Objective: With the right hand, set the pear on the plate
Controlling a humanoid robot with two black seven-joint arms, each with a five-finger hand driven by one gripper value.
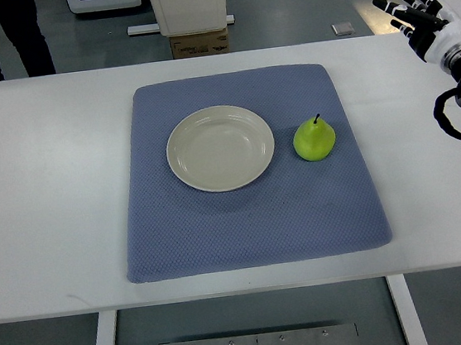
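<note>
A green pear [314, 139] with a dark stem lies on the blue mat [253, 220], just right of a round cream plate [220, 148] that holds nothing. My right hand [409, 11] is at the far right over the table's back corner, well away from the pear, with its fingers spread and holding nothing. Its arm comes in from the right edge. The left arm does not show.
The mat lies in the middle of a white table [42, 202]. A person's dark legs [7, 35] stand behind the table's back left corner. A white machine base and a cardboard box [198, 41] stand behind the table.
</note>
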